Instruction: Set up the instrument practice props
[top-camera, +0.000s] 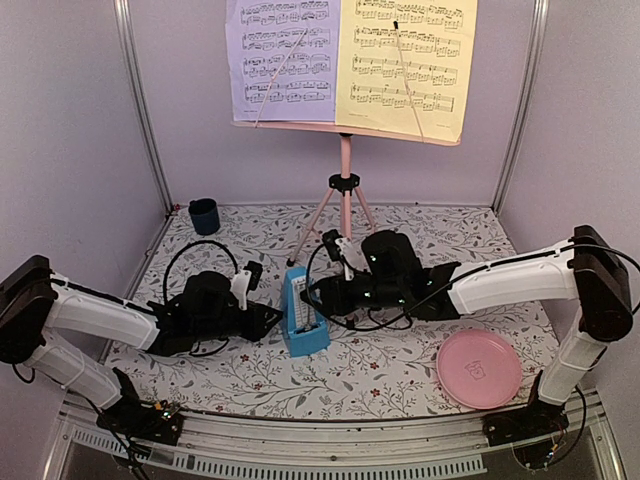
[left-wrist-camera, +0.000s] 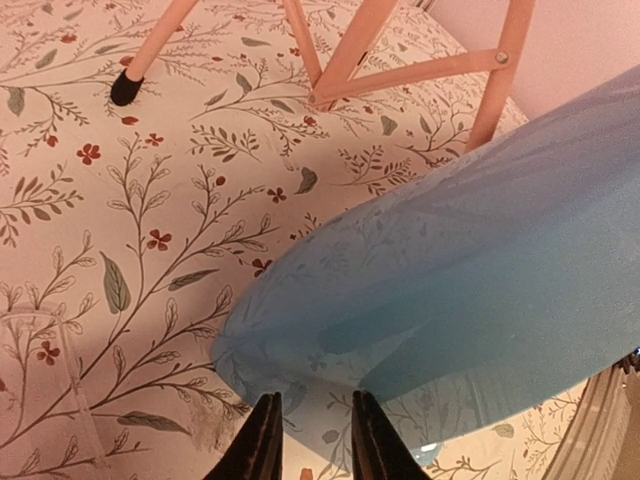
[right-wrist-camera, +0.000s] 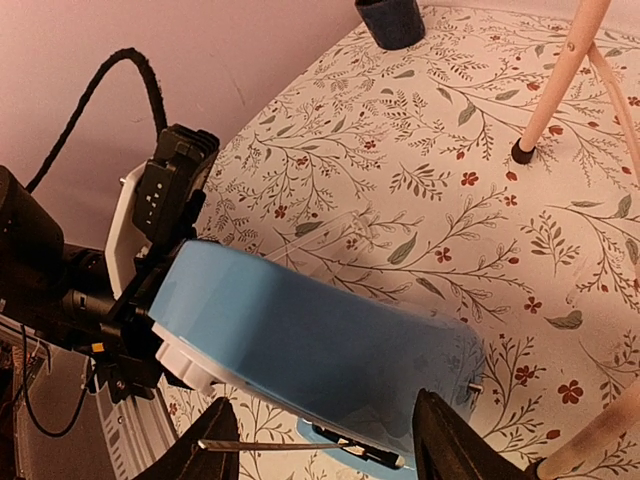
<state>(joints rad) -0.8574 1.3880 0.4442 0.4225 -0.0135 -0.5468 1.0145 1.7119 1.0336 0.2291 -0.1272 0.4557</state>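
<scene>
Overhead, a cloth (top-camera: 400, 372) printed with leafy sprigs and small red flowers covers the table, closed in by pale lavender walls (top-camera: 70, 120) with metal posts (top-camera: 140, 100) at the back corners.

The pink music stand (top-camera: 345, 165) is upright at the rear on its tripod. On its desk the lavender sheet (top-camera: 285, 60) sits left and the yellow sheet (top-camera: 405, 60) right. Both are printed with staves of notes, and no words can be read on them.

A dark blue cup (top-camera: 204, 215) stands in the back left corner, and its inside is too dark to judge. A round pink plate (top-camera: 500, 388) lies near the right arm's base, with a small mark at its centre too tiny to read.

The blue metronome (top-camera: 303, 322) stands in front of the stand's feet, between the two grippers.

The left gripper (top-camera: 272, 318) is at its left side. In the left wrist view its fingers (left-wrist-camera: 262, 445) are close together at the metronome's edge, and I cannot tell whether they pinch it.

The right gripper (top-camera: 325, 297) is at its upper right. In the right wrist view its fingers (right-wrist-camera: 450, 445) are spread wide with the blue body between them, and I cannot tell whether they touch it.
</scene>
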